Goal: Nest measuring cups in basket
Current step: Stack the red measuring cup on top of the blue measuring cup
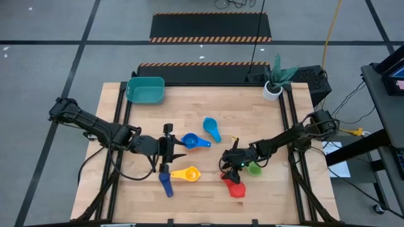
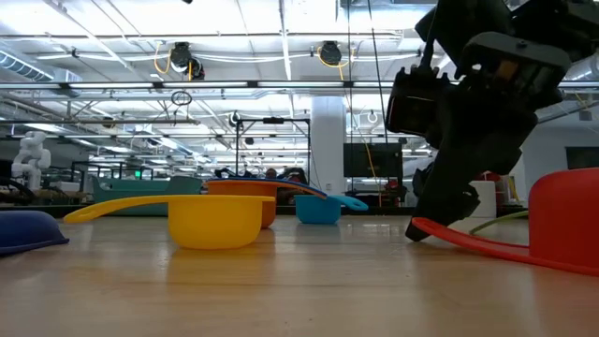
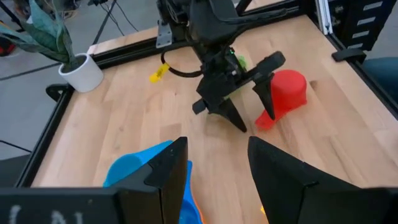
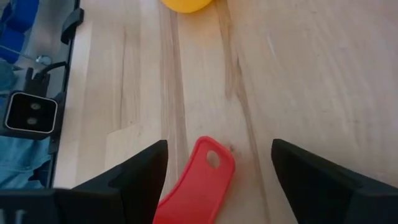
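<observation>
High view: the teal basket point(image 1: 146, 89), a low rounded tub, sits at the table's far left corner, well apart from the plastic cups scattered mid-table. The right gripper point(image 1: 228, 165) hangs open over the red cup's point(image 1: 235, 188) flat handle, the green cup point(image 1: 254, 168) just beside it. The left gripper point(image 1: 169, 153) is open between the blue cup point(image 1: 191, 140) and the yellow cup point(image 1: 187, 173). A white plant pot point(image 1: 273, 90) stands at the far edge.

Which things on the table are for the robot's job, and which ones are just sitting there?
For the job:
- teal basket
- blue cup
- light blue cup
- yellow cup
- dark blue cup
- green cup
- red cup, its handle between the open fingers of the right gripper

Just sitting there:
- white plant pot
- left gripper, open, waiting near the blue cup
</observation>
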Robot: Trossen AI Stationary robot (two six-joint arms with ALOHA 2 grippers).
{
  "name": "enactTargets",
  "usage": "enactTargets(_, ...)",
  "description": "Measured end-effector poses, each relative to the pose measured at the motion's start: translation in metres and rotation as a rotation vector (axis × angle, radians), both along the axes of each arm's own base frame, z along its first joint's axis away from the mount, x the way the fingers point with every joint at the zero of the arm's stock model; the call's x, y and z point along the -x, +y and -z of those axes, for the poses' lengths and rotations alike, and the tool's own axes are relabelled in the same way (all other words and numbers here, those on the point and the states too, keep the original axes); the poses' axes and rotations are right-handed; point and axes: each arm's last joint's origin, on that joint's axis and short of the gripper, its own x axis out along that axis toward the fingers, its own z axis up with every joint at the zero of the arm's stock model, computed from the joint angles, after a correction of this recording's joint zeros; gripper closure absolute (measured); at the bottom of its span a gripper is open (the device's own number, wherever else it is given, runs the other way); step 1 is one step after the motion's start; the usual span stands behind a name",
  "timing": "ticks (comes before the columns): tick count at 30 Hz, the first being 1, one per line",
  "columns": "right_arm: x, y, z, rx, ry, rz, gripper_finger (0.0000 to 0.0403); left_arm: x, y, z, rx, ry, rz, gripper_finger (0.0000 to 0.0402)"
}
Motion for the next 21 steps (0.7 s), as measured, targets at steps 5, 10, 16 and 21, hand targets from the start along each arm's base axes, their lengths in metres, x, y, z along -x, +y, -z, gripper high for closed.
enactTargets(5,0.0005,0.0005,0.0004,-0.009,0.01,-0.009,0.0159,0.0002,0.0001,0.0003,0.008,0.004,-0.005,0.0229)
enactTargets(10,0.0027,0.0056,0.001,-0.012,0.018,-0.029,0.0196,0.0002,0.0001,0.0004,0.017,0.004,-0.01,0.0229)
enactTargets(16,0.0037,0.0076,0.0015,-0.016,0.024,-0.041,0.0229,0.0002,0.0001,0.0004,0.017,0.004,-0.011,0.0229)
enactTargets(21,0.0037,0.0073,0.0018,-0.015,0.025,-0.038,0.0257,0.0002,0.0001,0.0003,0.018,0.003,-0.011,0.0229)
